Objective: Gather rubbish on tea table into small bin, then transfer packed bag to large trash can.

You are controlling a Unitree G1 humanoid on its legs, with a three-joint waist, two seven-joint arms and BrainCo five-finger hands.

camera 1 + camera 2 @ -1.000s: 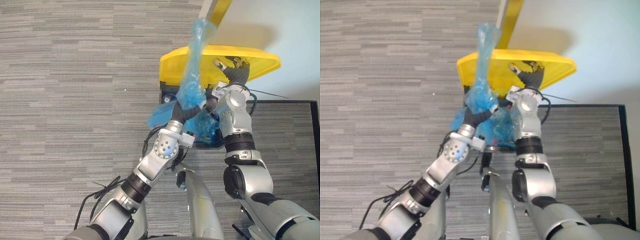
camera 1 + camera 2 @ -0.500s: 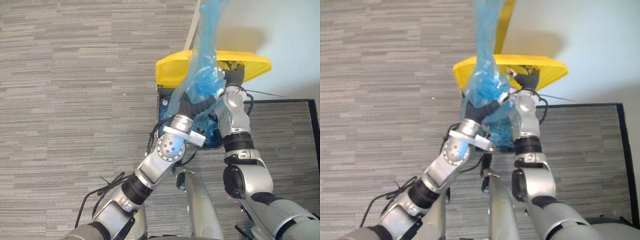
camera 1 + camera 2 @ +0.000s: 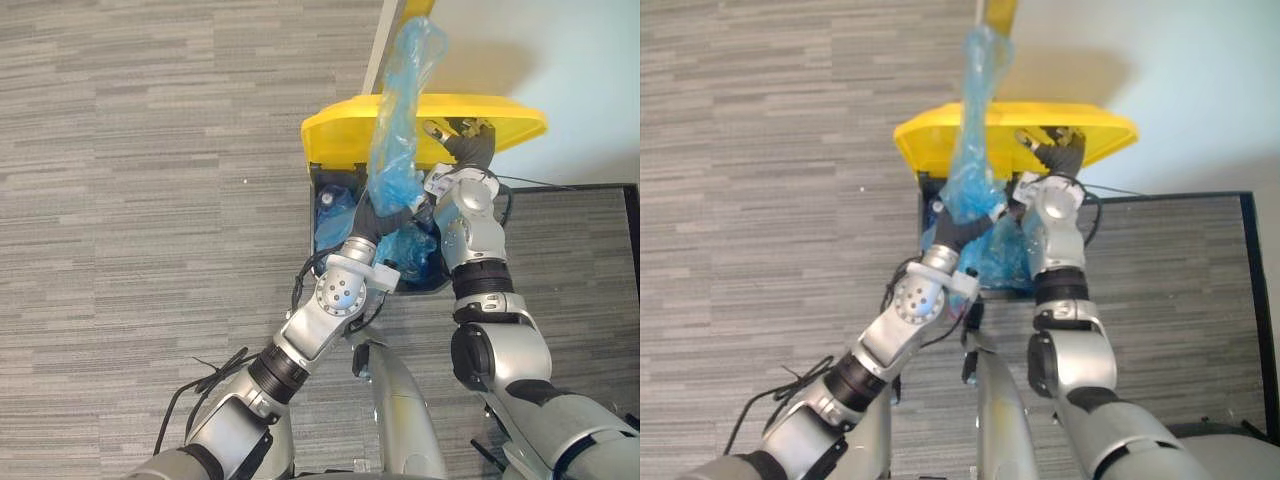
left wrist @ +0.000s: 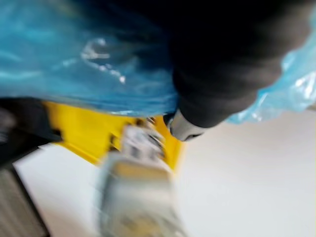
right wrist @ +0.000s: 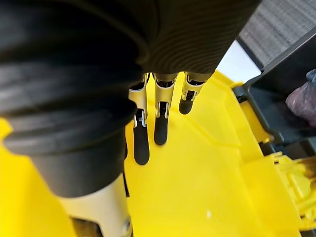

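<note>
A large trash can (image 3: 318, 212) with a black body stands in front of me, its yellow lid (image 3: 335, 135) swung up and open. My left hand (image 3: 374, 216) is shut on a long blue plastic bag (image 3: 398, 120), which stands up above the can's opening. In the left wrist view the blue bag (image 4: 74, 59) lies right against the hand's dark cover (image 4: 237, 59). My right hand (image 3: 462, 142) rests on the lid's underside; its straight fingers (image 5: 159, 123) lie flat on the yellow lid (image 5: 207, 173). More blue plastic (image 3: 415, 250) lies inside the can.
Grey striped carpet (image 3: 150, 200) spreads out to the left. A white wall (image 3: 560, 50) with a yellow strip (image 3: 415, 8) rises behind the can. A thin black line (image 3: 590, 187) runs across the floor on the right.
The left hand kept the blue bag held up over the can and moved a little. The right hand stayed on the lid. The camera shifted slightly.
</note>
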